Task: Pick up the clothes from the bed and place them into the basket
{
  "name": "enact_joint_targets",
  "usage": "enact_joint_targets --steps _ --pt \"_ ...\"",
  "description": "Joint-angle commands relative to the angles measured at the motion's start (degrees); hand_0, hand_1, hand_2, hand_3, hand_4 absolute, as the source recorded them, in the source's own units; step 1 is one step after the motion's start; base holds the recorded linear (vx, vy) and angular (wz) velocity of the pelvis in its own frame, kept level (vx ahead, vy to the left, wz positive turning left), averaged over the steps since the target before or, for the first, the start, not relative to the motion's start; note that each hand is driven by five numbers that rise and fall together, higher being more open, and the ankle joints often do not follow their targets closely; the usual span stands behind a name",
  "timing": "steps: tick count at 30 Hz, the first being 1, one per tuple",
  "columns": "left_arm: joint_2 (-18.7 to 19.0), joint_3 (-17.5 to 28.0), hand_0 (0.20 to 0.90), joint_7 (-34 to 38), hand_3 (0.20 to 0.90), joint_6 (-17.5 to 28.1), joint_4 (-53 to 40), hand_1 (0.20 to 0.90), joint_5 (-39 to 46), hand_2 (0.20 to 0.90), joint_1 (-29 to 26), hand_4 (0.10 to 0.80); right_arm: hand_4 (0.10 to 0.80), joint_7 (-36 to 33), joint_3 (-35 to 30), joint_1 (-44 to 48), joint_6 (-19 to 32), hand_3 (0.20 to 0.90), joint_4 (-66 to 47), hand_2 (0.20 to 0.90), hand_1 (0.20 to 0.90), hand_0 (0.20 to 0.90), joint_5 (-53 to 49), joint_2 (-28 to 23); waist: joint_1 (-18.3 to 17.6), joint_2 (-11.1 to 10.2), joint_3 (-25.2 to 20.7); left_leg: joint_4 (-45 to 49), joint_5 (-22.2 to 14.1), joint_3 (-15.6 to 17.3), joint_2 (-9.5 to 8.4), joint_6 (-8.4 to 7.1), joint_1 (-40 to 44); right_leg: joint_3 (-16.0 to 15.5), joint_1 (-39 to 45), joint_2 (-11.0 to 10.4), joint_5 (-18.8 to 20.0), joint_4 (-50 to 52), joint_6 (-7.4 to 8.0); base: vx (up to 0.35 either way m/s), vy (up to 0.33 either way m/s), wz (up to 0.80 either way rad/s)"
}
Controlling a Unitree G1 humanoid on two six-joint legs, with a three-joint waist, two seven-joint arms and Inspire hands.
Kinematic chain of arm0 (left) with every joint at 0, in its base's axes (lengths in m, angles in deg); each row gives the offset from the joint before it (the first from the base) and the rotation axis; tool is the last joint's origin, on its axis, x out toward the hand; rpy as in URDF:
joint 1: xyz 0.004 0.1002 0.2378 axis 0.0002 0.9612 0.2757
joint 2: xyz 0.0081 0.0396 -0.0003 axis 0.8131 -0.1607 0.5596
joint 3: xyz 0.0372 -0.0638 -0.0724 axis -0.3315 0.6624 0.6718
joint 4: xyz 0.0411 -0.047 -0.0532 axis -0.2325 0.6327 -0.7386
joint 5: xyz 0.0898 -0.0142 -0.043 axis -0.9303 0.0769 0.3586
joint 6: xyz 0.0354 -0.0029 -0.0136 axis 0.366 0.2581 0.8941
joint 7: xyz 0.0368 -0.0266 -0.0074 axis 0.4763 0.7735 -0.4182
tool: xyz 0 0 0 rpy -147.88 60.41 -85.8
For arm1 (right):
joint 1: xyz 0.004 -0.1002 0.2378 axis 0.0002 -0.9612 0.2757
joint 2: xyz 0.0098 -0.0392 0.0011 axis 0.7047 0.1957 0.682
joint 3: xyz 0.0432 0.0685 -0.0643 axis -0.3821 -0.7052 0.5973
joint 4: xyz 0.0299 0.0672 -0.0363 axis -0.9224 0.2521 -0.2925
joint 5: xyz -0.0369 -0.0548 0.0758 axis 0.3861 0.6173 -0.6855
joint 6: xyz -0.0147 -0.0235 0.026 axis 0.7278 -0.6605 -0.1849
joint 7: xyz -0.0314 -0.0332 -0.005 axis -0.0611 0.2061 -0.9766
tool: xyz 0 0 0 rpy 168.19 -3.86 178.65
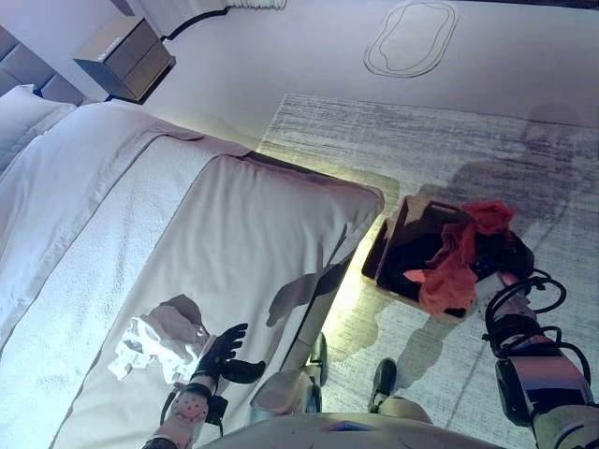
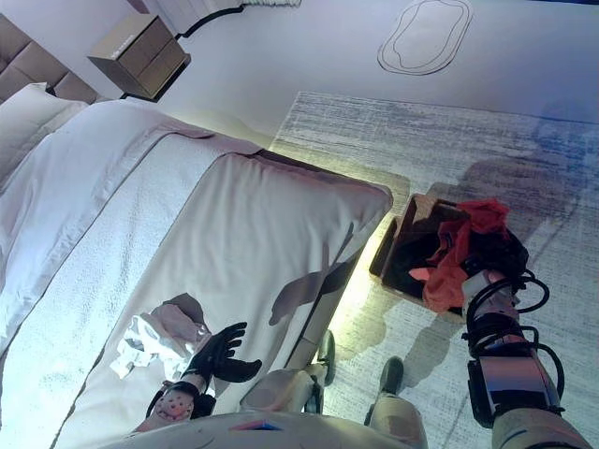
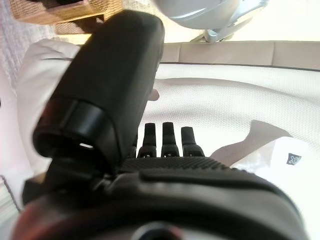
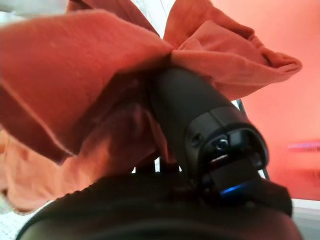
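The right arm is stretched over the rectangular woven basket on the grey rug; a crumpled orange-red cloth is clenched in the dark right hand. The dark left hand, fingers spread straight, hovers just over the white textured bed just beside a rumpled white garment.

A: Right hand mostly buried under the red garment; fingers lost in the folds in the right wrist view; grip not readable

B: Basket half covered by that cloth; contents dark, impossible to sort out; pillow cut by the frame edge

A: White clothes crumpled, kind unclear; left hand fingertips partly behind its own thumb up close
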Motion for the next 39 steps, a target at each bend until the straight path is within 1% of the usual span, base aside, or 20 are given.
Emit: enact_joint_targets --steps 1,8,15,16,17,18,26,32,39 --pt "1.5 -4.1 0.9 0.8 0.9 2.9 -0.3 0.9 2.2 0.9 -1.6 0.8 0.1 -0.3 -1.1 6.7 3.3 0.2 -1.3 0.3 0.3 0.3 3.2 -4.1 0.6 -2.4 -2.1 0.1 -7.0 -2.2 -2.33 -1.89 2.1 -0.6 -0.6 -9.5 2.3 1.7 4.45 0.0 0.0 0.0" --pt "1.6 -4.4 0.9 0.7 0.9 2.7 -0.5 0.9 2.4 0.9 -1.6 0.8 0.1 0.0 -1.9 7.1 2.7 0.2 -0.7 0.3 0.3 0.3 3.4 -5.7 0.1 -2.1 -2.1 0.1 -7.1 -1.8 -2.08 -2.01 2.3 -0.3 -0.7 -9.3 2.1 1.8 4.37 -0.004 -0.007 -0.03" --pt "1.6 -4.4 0.9 0.8 0.9 1.9 -1.0 0.9 2.6 0.9 -1.6 0.8 0.1 0.2 -2.1 7.0 2.4 0.2 -0.8 0.3 0.3 0.3 3.5 -6.1 -0.3 -2.2 -2.5 0.1 -7.2 -1.5 -1.95 -2.11 2.8 0.0 -0.5 -9.1 2.0 1.8 4.32 0.014 -0.003 -0.05" --pt "1.6 -4.4 0.9 0.7 0.9 1.8 -1.0 0.9 2.8 0.9 -1.5 0.8 0.133 0.5 -2.1 7.1 2.3 0.233 -0.8 0.328 0.328 0.328 3.8 -6.3 -0.3 -2.1 -2.6 0.1 -7.2 -1.4 -1.89 -2.15 2.9 0.0 -0.5 -9.1 2.0 1.8 4.29 0.0 0.0 0.0" --pt "1.6 -4.5 0.9 0.7 0.9 1.9 -1.0 0.9 2.8 0.9 -1.5 0.8 0.762 0.3 -2.1 7.1 2.5 0.862 -0.7 0.867 0.867 0.867 4.1 -6.5 -0.4 -2.1 -2.6 0.1 -7.2 -1.4 -1.87 -2.17 2.9 0.0 -0.5 -9.1 2.0 1.9 4.27 0.0 0.0 0.0" --pt "1.6 -4.5 0.9 0.7 0.9 1.9 -0.9 0.9 2.9 0.9 -1.5 0.8 0.8 0.3 -2.1 7.1 2.5 0.9 -0.6 0.9 0.9 0.9 4.2 -6.5 -0.4 -2.0 -2.5 0.1 -7.2 -1.3 -1.86 -2.18 3.0 0.1 -0.5 -9.1 2.0 1.9 4.26 0.0 0.0 0.0" --pt "1.3 -3.9 0.9 0.7 0.9 2.1 -0.4 0.9 2.5 0.9 -1.1 0.8 0.8 2.6 -1.7 6.2 1.8 0.9 -0.9 0.9 0.9 0.9 5.7 -6.6 -0.6 -2.3 -2.8 0.1 -7.4 -1.1 -1.59 -2.32 3.4 0.2 -0.1 -9.0 1.9 1.7 4.18 0.005 -0.003 0.0" --pt "1.5 -3.2 0.9 0.3 0.9 1.8 -0.2 0.9 2.5 0.9 -1.1 0.8 0.8 7.0 -0.5 5.0 -0.4 0.9 -1.5 0.9 0.9 0.9 6.9 -6.2 -0.8 -3.0 -2.9 0.1 -7.4 -0.9 -1.27 -2.44 3.7 0.3 0.0 -8.9 1.9 1.7 4.19 0.0 0.0 0.0" --pt "1.7 -2.6 0.9 -0.1 0.9 2.1 0.2 0.9 2.4 0.9 -1.0 0.8 0.8 9.6 -0.3 4.0 -0.6 0.9 -0.5 0.9 0.9 0.9 6.5 -5.8 -0.9 -3.4 -2.8 0.1 -7.5 -0.9 -1.07 -2.44 3.9 0.4 0.2 -8.7 1.8 1.8 4.11 0.0 0.0 0.0"
